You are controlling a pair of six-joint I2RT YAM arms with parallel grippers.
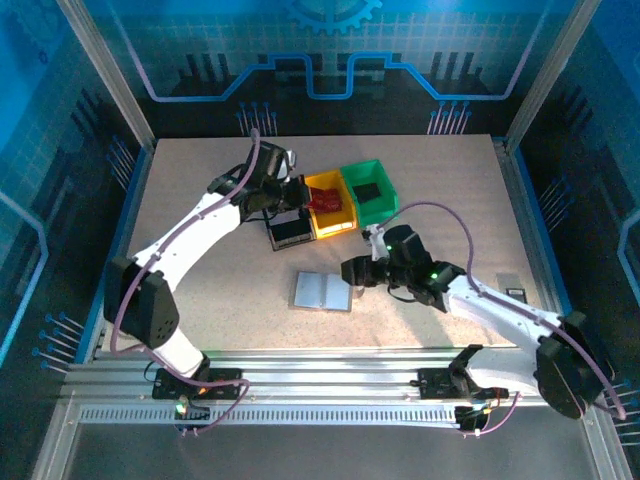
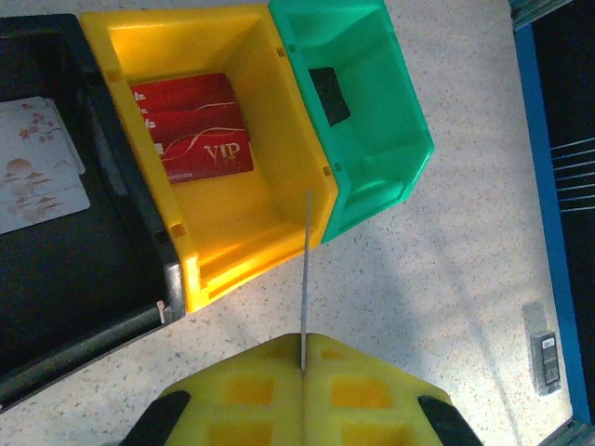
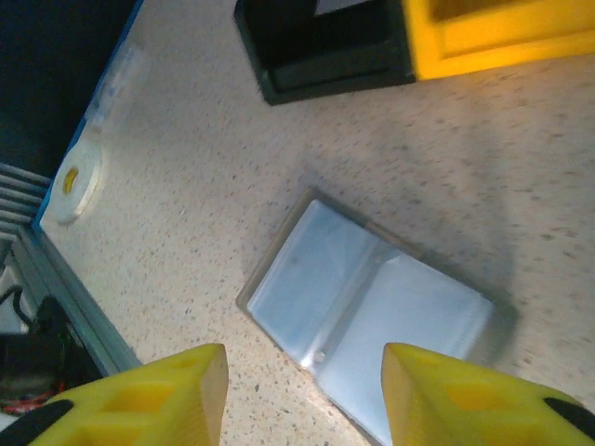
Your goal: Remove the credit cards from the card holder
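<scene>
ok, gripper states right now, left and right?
Left gripper: shut on a thin card, held edge-on.
Right gripper: open, holding nothing, by the card holder.

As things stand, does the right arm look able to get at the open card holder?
Probably yes. The right gripper hangs open above the card holder, which lies spread flat on the table, apart from the black bin and yellow bin, with nothing between.

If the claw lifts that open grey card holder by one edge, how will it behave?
The card holder lies open and flat, so it probably flops at the fold. Its glossy inside looks slippery; pushed, it likely slides.
</scene>
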